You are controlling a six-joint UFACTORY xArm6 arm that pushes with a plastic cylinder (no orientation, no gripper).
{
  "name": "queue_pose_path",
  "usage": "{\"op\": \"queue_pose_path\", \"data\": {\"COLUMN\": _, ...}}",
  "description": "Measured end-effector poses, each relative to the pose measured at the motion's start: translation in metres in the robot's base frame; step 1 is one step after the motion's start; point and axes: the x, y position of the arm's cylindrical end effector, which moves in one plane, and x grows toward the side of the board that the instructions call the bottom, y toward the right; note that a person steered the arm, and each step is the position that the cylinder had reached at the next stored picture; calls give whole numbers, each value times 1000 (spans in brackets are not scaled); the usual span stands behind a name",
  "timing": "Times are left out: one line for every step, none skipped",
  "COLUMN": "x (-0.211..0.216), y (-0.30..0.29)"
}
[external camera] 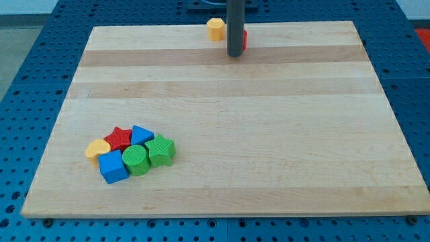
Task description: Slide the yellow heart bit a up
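**Yellow heart sits in the lower-left cluster, rod far off at the top**

Wooden table point(269, 134), pale and banded, fills most of the view over a blue perforated base point(27, 74). The yellow heart point(97, 148) lies near the view's bottom left, at the left end of a tight cluster of six blocks. Just to its right is the red star point(119, 138), and right of that the blue triangle point(141, 134). Below the heart, touching or nearly touching it, sits the blue cube point(113, 166). The green cylinder point(136, 160) stands beside the cube, and the green star point(161, 150) closes the cluster on the right.

My tip point(234, 55) rests near the view's top edge, about mid-width, well apart from the heart and the whole cluster. A yellow hexagonal block point(216, 29) lies just left of the rod. A red block point(244, 40) peeks out at the rod's right side, mostly hidden behind it, so its shape cannot be told.

The arm carries no fingers, only the dark rod, and it holds nothing.
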Motion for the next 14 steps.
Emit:
{"op": "queue_pose_path", "data": {"x": -12, "y": 3}}
{"op": "queue_pose_path", "data": {"x": -24, "y": 3}}
{"op": "queue_pose_path", "data": {"x": -6, "y": 3}}
{"op": "queue_pose_path", "data": {"x": 44, "y": -18}}
{"op": "queue_pose_path", "data": {"x": 73, "y": -78}}
{"op": "queue_pose_path", "data": {"x": 95, "y": -148}}
{"op": "queue_pose_path", "data": {"x": 119, "y": -216}}
{"op": "queue_pose_path", "data": {"x": 158, "y": -279}}
{"op": "queue_pose_path", "data": {"x": 204, "y": -317}}
{"op": "queue_pose_path", "data": {"x": 250, "y": -324}}
{"op": "queue_pose_path", "data": {"x": 291, "y": -301}}
{"op": "queue_pose_path", "data": {"x": 297, "y": -263}}
{"op": "queue_pose_path", "data": {"x": 290, "y": -243}}
{"op": "queue_pose_path", "data": {"x": 272, "y": -240}}
